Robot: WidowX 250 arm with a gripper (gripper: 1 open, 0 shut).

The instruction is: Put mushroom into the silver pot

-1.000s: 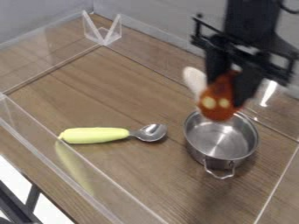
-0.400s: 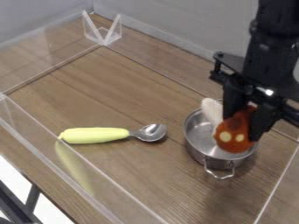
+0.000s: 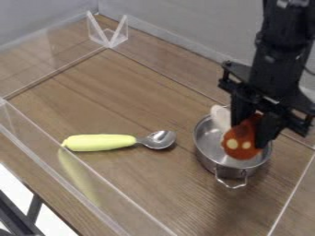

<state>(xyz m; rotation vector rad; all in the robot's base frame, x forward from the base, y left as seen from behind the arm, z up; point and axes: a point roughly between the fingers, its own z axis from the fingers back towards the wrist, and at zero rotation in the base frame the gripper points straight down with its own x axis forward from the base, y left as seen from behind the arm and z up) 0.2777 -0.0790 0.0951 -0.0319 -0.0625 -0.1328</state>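
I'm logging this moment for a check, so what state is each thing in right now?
Gripper: shut on the mushroom, pointing down over the pot.
Mushroom: held, hanging in the pot's mouth, not yet released.
Pot: upright on the table, the mushroom low inside its rim.
Spoon: lying flat on the table, left of the pot, untouched.

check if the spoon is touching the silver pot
Apart. The camera view shows a strip of bare wood between the spoon bowl and the silver pot rim.
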